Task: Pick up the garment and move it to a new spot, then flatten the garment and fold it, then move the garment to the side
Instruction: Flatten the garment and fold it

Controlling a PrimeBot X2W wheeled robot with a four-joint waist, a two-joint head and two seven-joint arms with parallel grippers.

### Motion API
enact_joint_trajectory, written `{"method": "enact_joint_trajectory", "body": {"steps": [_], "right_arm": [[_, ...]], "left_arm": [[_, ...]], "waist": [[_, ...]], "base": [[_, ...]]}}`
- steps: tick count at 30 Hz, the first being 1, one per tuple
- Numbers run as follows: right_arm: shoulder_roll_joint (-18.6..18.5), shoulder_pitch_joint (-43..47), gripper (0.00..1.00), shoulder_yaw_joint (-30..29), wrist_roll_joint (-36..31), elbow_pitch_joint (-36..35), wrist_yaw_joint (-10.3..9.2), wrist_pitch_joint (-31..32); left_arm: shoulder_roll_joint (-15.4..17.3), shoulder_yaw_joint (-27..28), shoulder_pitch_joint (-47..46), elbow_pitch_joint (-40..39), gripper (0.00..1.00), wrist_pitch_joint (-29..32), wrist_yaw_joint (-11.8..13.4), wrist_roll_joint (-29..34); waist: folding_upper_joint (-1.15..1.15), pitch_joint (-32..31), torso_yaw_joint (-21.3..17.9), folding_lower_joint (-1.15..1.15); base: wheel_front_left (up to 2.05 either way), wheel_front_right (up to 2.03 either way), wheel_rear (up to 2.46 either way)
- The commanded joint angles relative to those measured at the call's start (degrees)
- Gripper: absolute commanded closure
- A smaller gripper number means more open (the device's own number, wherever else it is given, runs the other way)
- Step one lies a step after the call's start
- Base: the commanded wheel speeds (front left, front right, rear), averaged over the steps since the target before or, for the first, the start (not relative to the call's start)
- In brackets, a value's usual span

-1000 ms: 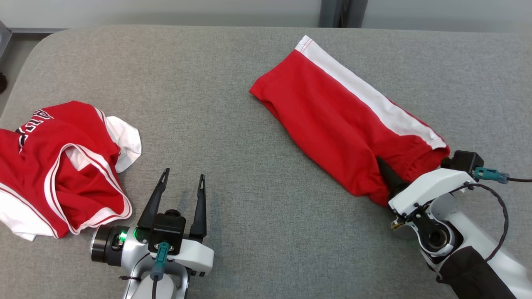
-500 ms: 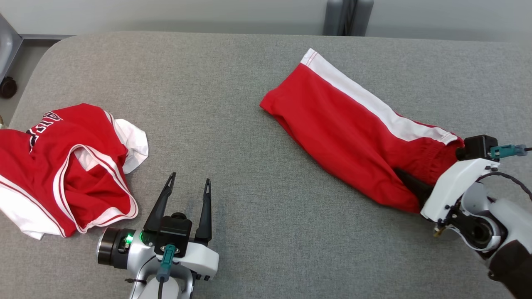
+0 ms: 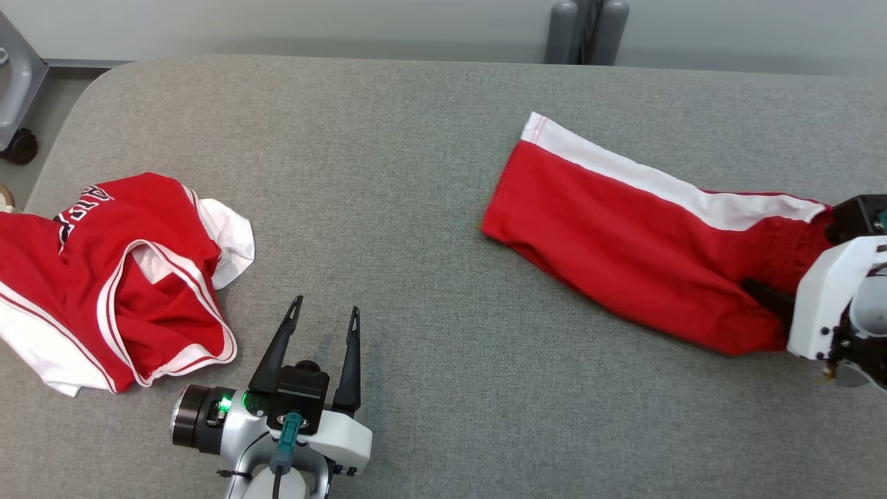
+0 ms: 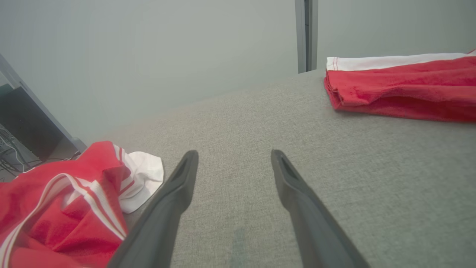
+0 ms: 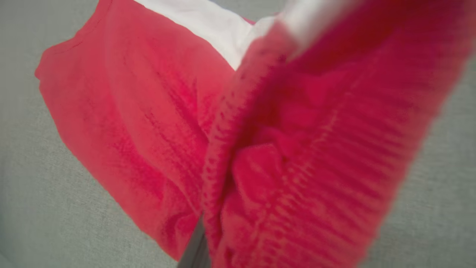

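Lying folded lengthwise on the right half of the grey table (image 3: 388, 152): red shorts (image 3: 624, 256) with a white side stripe, hem end toward centre. Right gripper (image 3: 762, 294): clenched on the shorts' waistband end, fabric bunched around it. Left gripper (image 3: 327, 306): fingers spread, holding nothing, near front edge. Red-and-white jersey (image 3: 118, 277): crumpled at far left, near left gripper.

A grey fabric-covered bench (image 3: 388, 173) carries red shorts (image 3: 624, 256) with a white stripe at 3 o'clock and a crumpled red-and-white jersey (image 3: 125, 277) at 9 o'clock.
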Motion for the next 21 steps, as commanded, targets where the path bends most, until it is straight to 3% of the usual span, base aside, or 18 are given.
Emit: {"method": "enact_joint_trajectory", "body": {"steps": [1,10,21], "right_arm": [[-0.9,-0.7,1.0,0.6,-0.5,0.5,0.11,0.4],[-7.2,-7.4,1.0,10.2,-9.1,7.6,0.07,2.7],[-8.4,-13.6,1.0,17.7,-18.2,14.7,0.06,0.8]], "left_arm": [[0.1,0.0,-0.1,0.2,0.0,-0.2,-0.3,0.3],[0.0,-0.9,-0.1,0.7,0.0,-0.2,-0.4,0.8],[-0.1,-2.2,-0.6,1.1,0.0,-0.2,-0.6,0.9]], "waist": [[0.0,-0.1,0.1,0.0],[0.0,0.2,1.4,0.0],[0.0,1.2,2.6,0.0]], "base": [[0.0,0.0,0.0],[0.0,0.0,0.0],[0.0,0.0,0.0]]}}
